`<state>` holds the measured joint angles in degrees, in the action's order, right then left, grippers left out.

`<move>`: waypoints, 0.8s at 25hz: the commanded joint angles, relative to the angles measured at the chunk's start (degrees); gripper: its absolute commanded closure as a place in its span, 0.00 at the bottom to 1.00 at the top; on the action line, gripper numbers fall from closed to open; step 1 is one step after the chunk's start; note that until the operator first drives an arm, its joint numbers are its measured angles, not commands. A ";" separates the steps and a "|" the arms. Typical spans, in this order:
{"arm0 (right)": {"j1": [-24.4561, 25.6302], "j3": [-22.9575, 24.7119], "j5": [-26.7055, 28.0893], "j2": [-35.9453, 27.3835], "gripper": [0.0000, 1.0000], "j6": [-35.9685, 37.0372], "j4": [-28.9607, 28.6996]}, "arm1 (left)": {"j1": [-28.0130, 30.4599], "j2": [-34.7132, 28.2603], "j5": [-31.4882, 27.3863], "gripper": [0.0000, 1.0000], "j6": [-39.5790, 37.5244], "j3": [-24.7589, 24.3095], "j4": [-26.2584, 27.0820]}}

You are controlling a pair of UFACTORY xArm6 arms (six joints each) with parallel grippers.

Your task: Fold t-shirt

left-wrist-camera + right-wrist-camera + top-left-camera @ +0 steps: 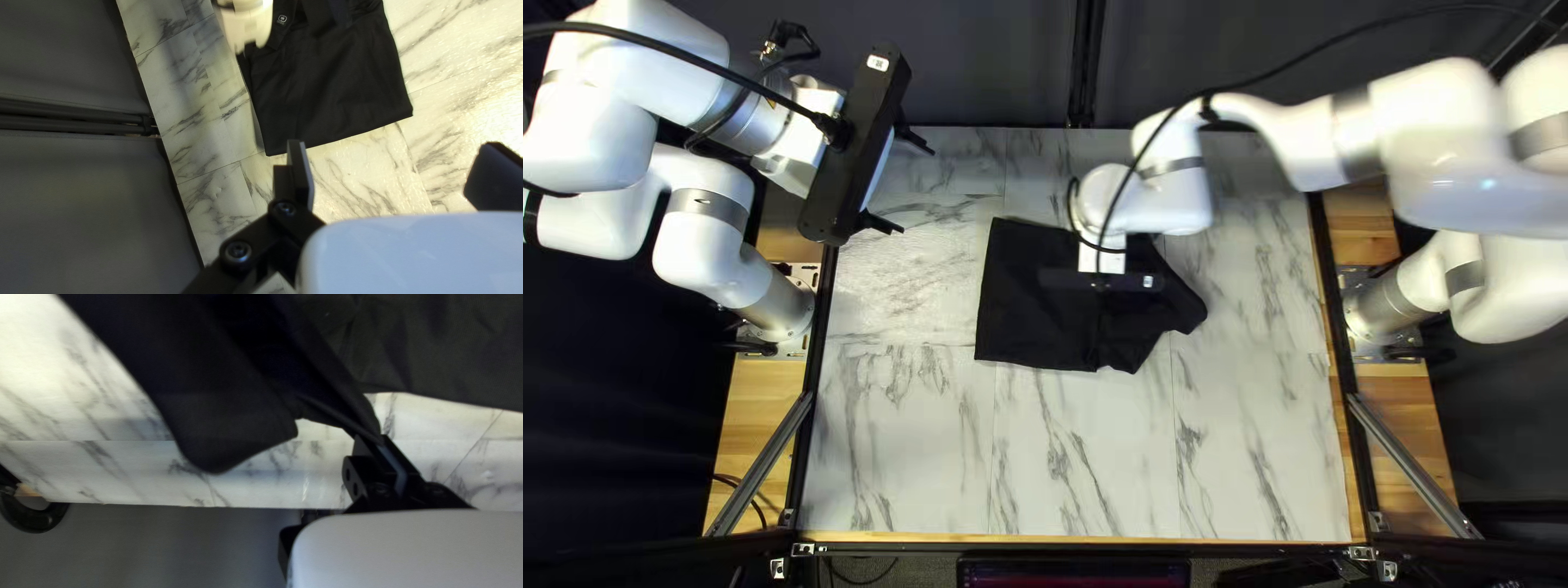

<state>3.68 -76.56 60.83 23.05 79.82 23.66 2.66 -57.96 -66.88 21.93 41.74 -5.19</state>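
Note:
In the top left view my left gripper [915, 187] hangs open over the table's far left, apart from the black t-shirt [1026, 305]. My right gripper [1100, 281] is over the shirt there, its fingertips hidden. The left wrist view has my left gripper [396, 155] with fingers wide apart and the shirt [332, 90] lying flat ahead, its straight edge facing the gripper. The right wrist view shows my right gripper [381, 442] shut on a bit of the shirt [218, 397]; the cloth stretches from the fingertips, and a sleeve-like flap hangs beside them.
Marbled table surface [1078, 457] surrounds the shirt. A dark curtain [958, 65] stands behind the far edge. My right arm [1350, 136] reaches across the table's far right, and a cable [1285, 71] loops from it over the shirt.

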 commanded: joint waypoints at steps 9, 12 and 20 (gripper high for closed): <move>-7.67 3.41 10.39 -11.13 0.00 -8.96 -1.15 | 0.00 0.00 0.00 0.00 0.00 0.00 0.00; -9.90 4.49 10.73 -12.70 0.00 -11.79 -1.08 | 0.00 0.00 0.00 0.00 0.00 0.00 0.00; -18.31 5.82 7.95 -11.23 0.00 -23.14 -4.12 | 0.00 0.00 0.00 0.00 0.00 0.00 0.00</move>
<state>-12.78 -70.76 70.14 10.62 60.05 20.52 2.66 -57.96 -66.88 21.93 41.74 -5.19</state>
